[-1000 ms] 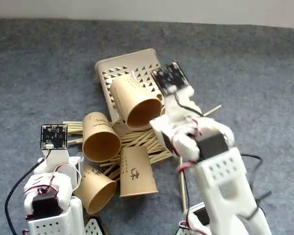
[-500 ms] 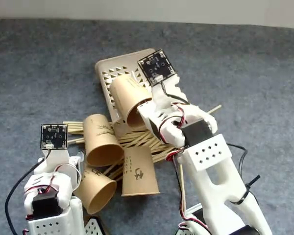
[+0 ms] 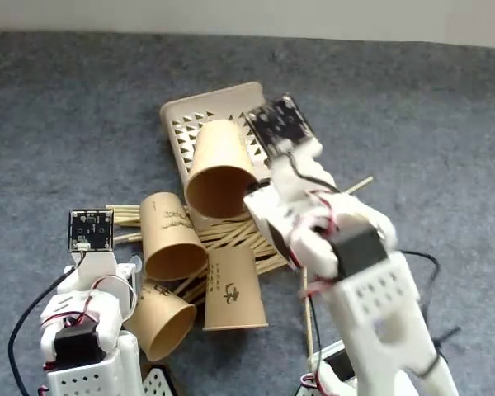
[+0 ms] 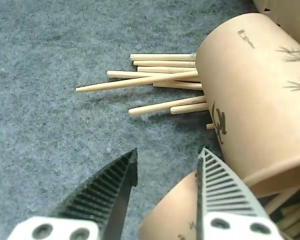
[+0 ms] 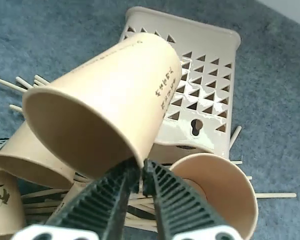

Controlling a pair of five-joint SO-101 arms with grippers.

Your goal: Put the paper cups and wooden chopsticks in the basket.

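My right gripper [image 5: 140,167] is shut on the rim of a tan paper cup [image 5: 105,110], held tilted with its mouth toward the camera. In the high view that cup [image 3: 219,169] hangs over the near edge of the beige basket [image 3: 200,115]. Three more cups [image 3: 169,235] [image 3: 231,289] [image 3: 161,318] lie on their sides on a pile of wooden chopsticks [image 3: 235,235]. My left gripper [image 4: 168,155] is open beside the base of the nearest cup [image 4: 175,217], with another cup [image 4: 255,105] and chopsticks [image 4: 155,75] beyond it.
Grey carpet covers the table [image 3: 412,124]. The basket [image 5: 210,65] shows a face with triangular holes. One more cup [image 5: 215,190] lies open-mouthed below it. A single chopstick [image 3: 308,318] lies by the right arm's base.
My right arm swung left and back again with its gripper open, then shut on the cup, which now points its mouth more downward. The left arm has not moved.
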